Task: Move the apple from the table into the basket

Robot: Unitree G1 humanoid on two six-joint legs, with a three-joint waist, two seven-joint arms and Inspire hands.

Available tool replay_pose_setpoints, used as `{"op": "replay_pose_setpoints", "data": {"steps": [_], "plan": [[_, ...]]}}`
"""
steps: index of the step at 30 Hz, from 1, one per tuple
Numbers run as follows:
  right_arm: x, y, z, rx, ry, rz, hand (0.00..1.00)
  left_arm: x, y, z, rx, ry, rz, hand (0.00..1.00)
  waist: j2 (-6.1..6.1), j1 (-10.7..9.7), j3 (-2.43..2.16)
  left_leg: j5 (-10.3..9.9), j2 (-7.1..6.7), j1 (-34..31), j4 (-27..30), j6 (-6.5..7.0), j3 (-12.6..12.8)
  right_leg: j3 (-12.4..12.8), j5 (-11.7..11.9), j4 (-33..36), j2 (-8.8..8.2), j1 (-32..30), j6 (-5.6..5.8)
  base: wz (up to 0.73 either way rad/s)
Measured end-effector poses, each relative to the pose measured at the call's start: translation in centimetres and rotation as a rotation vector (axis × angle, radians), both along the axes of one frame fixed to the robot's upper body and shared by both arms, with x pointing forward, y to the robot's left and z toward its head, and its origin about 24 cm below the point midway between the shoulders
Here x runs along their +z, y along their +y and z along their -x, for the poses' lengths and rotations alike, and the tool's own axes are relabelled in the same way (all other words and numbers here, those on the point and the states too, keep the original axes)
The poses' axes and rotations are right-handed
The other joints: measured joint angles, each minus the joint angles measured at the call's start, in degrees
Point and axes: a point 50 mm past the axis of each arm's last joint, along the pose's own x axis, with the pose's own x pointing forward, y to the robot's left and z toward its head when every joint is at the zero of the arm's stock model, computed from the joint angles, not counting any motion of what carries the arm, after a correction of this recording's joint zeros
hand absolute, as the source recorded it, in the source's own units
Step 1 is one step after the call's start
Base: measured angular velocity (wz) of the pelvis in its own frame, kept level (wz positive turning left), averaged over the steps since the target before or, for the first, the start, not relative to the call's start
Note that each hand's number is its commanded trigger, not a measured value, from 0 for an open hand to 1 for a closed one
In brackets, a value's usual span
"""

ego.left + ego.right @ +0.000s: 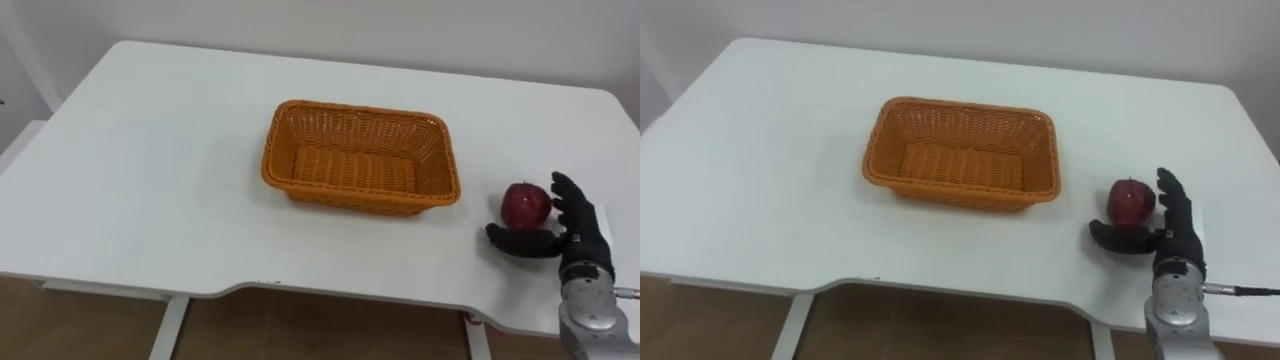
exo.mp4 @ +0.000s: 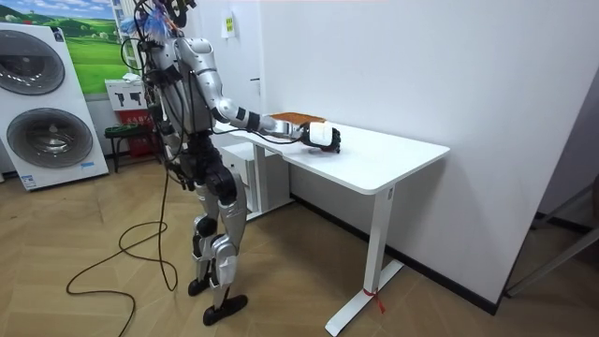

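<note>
**Open right hand cupped around the apple at the table's right end**

A red apple stands on the white table, near the front edge and far to the robot's right. It lies to the right of an orange wicker basket and is apart from it, with a strip of bare table top between them. The basket stands near the middle of the table and has nothing inside.

The right hand comes in from the lower right and rests low at the apple. The hand is open, not closed on the fruit. The fingers are nearly straight and stand just beside the apple on its right side. The thumb stretches to the left across the front of the apple, on the side nearer to the robot. So the apple sits in the angle between thumb and fingers. I cannot tell if the hand really touches the skin of the apple or is only very close to it.

In the room view the robot stands upright by the table's edge at the room view's left, with the right arm stretched forward over the table top. Two washing machines stand behind the robot.
</note>
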Motion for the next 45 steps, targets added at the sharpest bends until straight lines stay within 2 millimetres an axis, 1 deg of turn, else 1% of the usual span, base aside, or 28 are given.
{"op": "replay_pose_setpoints", "data": {"steps": [4,8,12,21,26,27,28,29,30,31,32,34,35,36,37,38,40,41,42,45], "plan": [[0.1,-0.4,0.1,0.012,0.016,0.038,1.0,0.0,0.0,-0.1,-0.002,-0.001,0.0,0.0,-0.17,0.0,0.1,0.0,0.02,0.0,0.0,0.0,0.0,-0.1,0.0,0.0,0.0,0.0,0.0,0.0],[-0.2,-0.6,0.3,0.004,0.031,0.039,1.0,0.0,0.0,-0.1,-0.007,0.002,-0.001,0.0,-0.28,0.1,0.09,0.0,-0.04,0.0,0.0,0.0,0.0,-0.1,0.0,-0.1,-0.04,0.1,0.0,0.0],[-0.4,-0.6,0.4,0.005,0.037,0.037,1.0,0.0,0.2,0.0,-0.008,0.003,-0.005,0.0,-0.52,0.2,0.21,0.0,-0.05,0.0,0.0,0.0,0.0,0.0,0.0,-0.2,-0.02,0.1,0.0,0.0],[-0.4,-0.6,0.4,0.005,0.036,0.037,1.0,0.1,0.3,0.0,-0.011,0.006,-0.007,0.0,-0.46,0.2,0.2,0.0,-0.04,0.0,0.0,0.0,-0.1,-0.2,0.0,-0.1,-0.02,0.1,0.01,0.0],[-0.4,-0.6,0.4,-0.005,0.03,0.031,1.0,0.1,0.3,0.0,-0.01,0.007,-0.007,0.0,-0.14,0.2,0.06,0.0,-0.03,0.0,0.0,0.0,0.0,-0.5,0.0,-0.1,-0.03,0.1,0.01,0.0],[-0.4,-0.7,0.4,-0.01,0.028,0.033,1.0,0.1,0.3,0.0,-0.01,0.007,-0.007,0.0,0.09,0.2,-0.09,0.0,-0.03,0.1,-0.1,0.0,0.0,-0.4,0.0,-0.1,-0.03,0.1,0.01,0.0],[-0.3,-0.7,0.4,-0.014,0.025,0.033,1.0,0.0,0.2,0.1,-0.008,0.008,-0.006,0.0,0.15,0.2,-0.36,0.0,-0.03,0.3,-0.2,0.0,0.0,-0.3,0.0,-0.1,-0.02,0.1,0.01,-0.03],[-0.3,-0.7,0.4,-0.016,0.023,0.033,1.0,0.0,0.2,0.1,-0.007,0.008,-0.006,0.0,0.46,0.3,-0.28,0.0,-0.03,0.5,-0.3,0.0,0.0,-0.3,0.0,0.0,-0.02,0.3,0.01,-0.05],[-0.2,-0.7,0.3,-0.022,0.018,0.036,1.0,0.0,0.0,0.1,-0.006,0.009,-0.004,0.0,0.84,0.3,-0.31,0.0,-0.04,0.9,-0.5,0.0,0.1,-0.1,0.0,0.1,-0.01,0.6,0.02,-0.05],[-0.1,-0.7,0.2,-0.024,0.007,0.04,1.0,0.0,-0.1,0.2,-0.004,0.005,-0.009,0.0,1.22,0.3,-0.39,0.0,-0.03,1.0,-1.0,0.0,0.1,0.0,0.0,0.1,0.0,0.6,0.03,-0.04],[0.1,-0.6,0.1,-0.025,-0.001,0.042,1.0,0.0,-0.1,0.1,-0.004,0.002,-0.009,0.0,1.42,0.2,-0.32,0.0,-0.03,1.0,-1.1,-0.01,0.1,0.0,0.0,0.1,0.0,0.5,0.03,-0.04],[1.5,-0.3,-0.6,-0.018,-0.061,0.057,1.0,0.0,-0.1,0.2,-0.002,0.001,-0.017,0.0,1.76,0.2,-0.08,0.1,-0.02,1.0,-1.1,-0.09,0.3,0.3,0.0,0.0,0.05,0.3,0.02,-0.06],[1.9,-0.2,-0.8,-0.019,-0.083,0.064,1.0,0.0,-0.1,0.2,-0.003,0.001,-0.019,0.0,1.8,0.2,-0.06,0.1,-0.02,1.0,-1.1,-0.09,0.3,0.4,0.0,0.0,0.05,0.2,0.03,-0.05],[2.8,0.0,-1.1,-0.02,-0.129,0.08,1.0,0.0,-0.1,0.2,-0.003,-0.003,-0.027,0.0,1.9,0.1,-0.11,0.1,-0.03,1.1,-1.1,-0.09,0.4,0.6,0.0,0.0,0.05,0.2,0.03,0.0],[3.7,0.3,-1.5,-0.021,-0.174,0.093,1.0,0.0,0.0,0.1,-0.003,-0.009,-0.035,0.0,1.86,0.1,-0.09,0.1,-0.04,1.1,-1.1,-0.09,0.4,0.6,0.0,0.0,0.05,0.2,0.03,0.0],[4.1,0.4,-1.6,-0.021,-0.195,0.097,1.0,0.0,0.0,0.1,-0.003,-0.01,-0.037,0.0,1.81,0.2,-0.07,0.1,-0.05,1.2,-1.2,-0.09,0.4,0.6,0.0,-0.1,0.06,0.2,0.03,0.0],[5.3,0.7,-2.0,-0.022,-0.261,0.11,1.0,0.0,0.0,0.1,-0.004,-0.017,-0.046,0.0,1.68,0.3,0.1,0.1,-0.04,1.7,-1.2,-0.09,0.4,0.6,0.0,-0.1,0.09,0.5,0.03,0.0],[5.6,0.9,-2.1,-0.017,-0.277,0.109,1.0,0.0,0.0,0.1,-0.006,-0.019,-0.048,0.0,1.52,0.3,0.25,0.1,-0.03,1.6,-1.3,-0.09,0.4,0.6,0.0,-0.1,0.11,0.5,0.03,0.0],[6.3,1.2,-2.3,-0.005,-0.31,0.11,1.0,0.0,-0.2,0.0,-0.017,-0.017,-0.046,0.0,1.27,0.2,0.53,0.1,-0.01,1.3,-1.3,-0.09,0.5,0.6,0.0,-0.1,0.13,0.4,0.03,0.0],[8.0,1.8,-2.6,0.024,-0.394,0.116,1.0,-0.2,-0.7,0.1,-0.037,-0.015,-0.03,0.0,1.18,0.2,0.52,0.1,-0.03,1.0,-1.3,-0.08,0.7,0.7,0.0,-0.1,0.09,0.2,0.03,0.0]]}}
